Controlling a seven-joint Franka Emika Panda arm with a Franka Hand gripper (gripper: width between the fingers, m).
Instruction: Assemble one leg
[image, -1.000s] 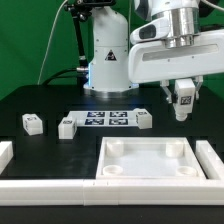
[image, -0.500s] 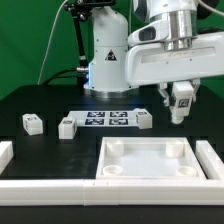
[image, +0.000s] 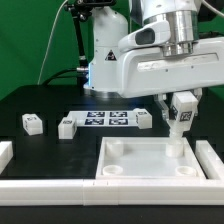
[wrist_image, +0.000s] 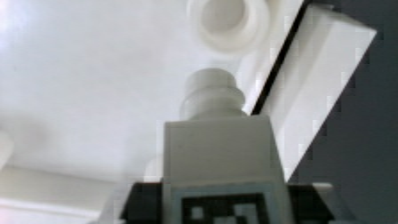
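Leg (image: 180, 122) upright in the hand's (image: 180, 108) tight grip, above the panel's (image: 140, 163) corner socket (image: 177, 151).

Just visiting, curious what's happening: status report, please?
Gripper shut on the leg. Leg hangs above the panel, near its corner socket. Nothing in between.

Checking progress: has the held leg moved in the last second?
Yes. The leg has moved toward the panel's far corner socket, on the exterior view's right.
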